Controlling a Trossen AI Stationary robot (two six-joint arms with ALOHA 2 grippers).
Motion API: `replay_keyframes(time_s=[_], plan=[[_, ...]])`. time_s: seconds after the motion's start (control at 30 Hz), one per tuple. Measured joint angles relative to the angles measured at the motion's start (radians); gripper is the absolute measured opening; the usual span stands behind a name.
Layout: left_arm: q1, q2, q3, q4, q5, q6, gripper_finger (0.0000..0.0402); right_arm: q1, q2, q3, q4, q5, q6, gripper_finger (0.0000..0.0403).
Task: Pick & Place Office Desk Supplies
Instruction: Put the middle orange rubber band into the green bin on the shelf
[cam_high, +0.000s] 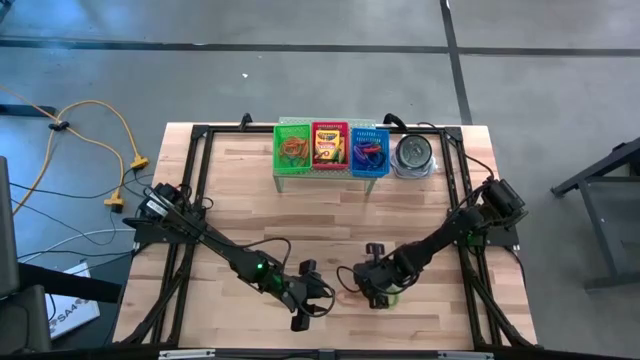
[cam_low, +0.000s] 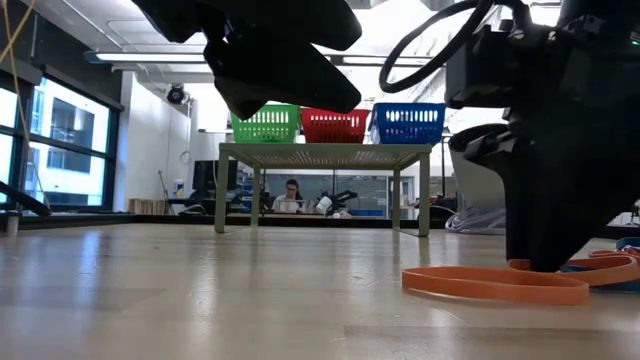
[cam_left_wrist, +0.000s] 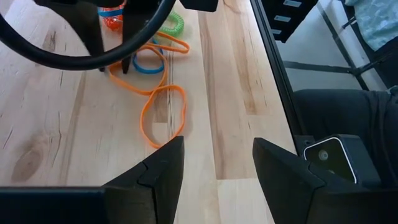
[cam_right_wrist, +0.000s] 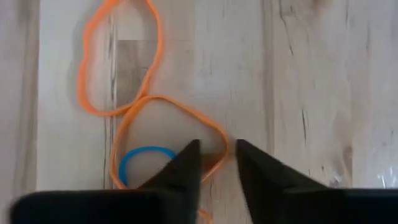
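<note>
Right gripper (cam_right_wrist: 217, 163) is down at the tabletop (cam_high: 300, 210), jaws narrowed to a slim gap straddling the orange rubber band (cam_right_wrist: 134, 99); can't tell if the strand is actually pinched. A blue band (cam_right_wrist: 143, 157) lies just beside it. Left gripper (cam_left_wrist: 214, 174) hovers nearby, half open, empty. Looks like the grasp step: next is confirm the pinch, lift, carry to the baskets (cam_high: 330, 148) on the rack at the far edge. Pale wood-plank top; a person is seated in the room beyond.
</note>
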Motion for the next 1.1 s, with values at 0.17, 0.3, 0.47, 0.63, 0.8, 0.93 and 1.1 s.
replay_keyframes(time_s=[0.17, 0.3, 0.47, 0.63, 0.8, 0.93, 1.1], plan=[[0.000, 0.000, 0.000, 0.002, 0.000, 0.000, 0.0187, -0.002, 0.001, 0.000, -0.001, -0.026, -0.012, 0.0009], [0.000, 0.000, 0.000, 0.002, 0.000, 0.000, 0.0187, 0.000, 0.002, 0.000, -0.005, 0.008, 0.006, 0.0003], [0.000, 0.000, 0.000, 0.004, -0.001, 0.000, 0.0187, 0.011, -0.006, -0.001, -0.013, 0.050, 0.018, 0.0003], [0.000, 0.000, 0.000, 0.004, -0.005, 0.000, 0.0187, 0.041, -0.028, -0.003, -0.056, 0.161, 0.058, 0.0003], [0.000, 0.000, 0.000, 0.018, -0.005, 0.000, 0.0187, 0.099, -0.030, 0.023, -0.059, 0.231, 0.110, 0.0003], [0.000, 0.000, 0.001, 0.034, -0.006, 0.000, 0.0187, 0.155, -0.032, 0.024, 0.033, 0.326, 0.118, 0.0003], [0.009, 0.000, 0.001, 0.035, -0.012, 0.000, 0.0187, 0.220, -0.032, 0.038, 0.188, 0.399, -0.025, 0.0003]])
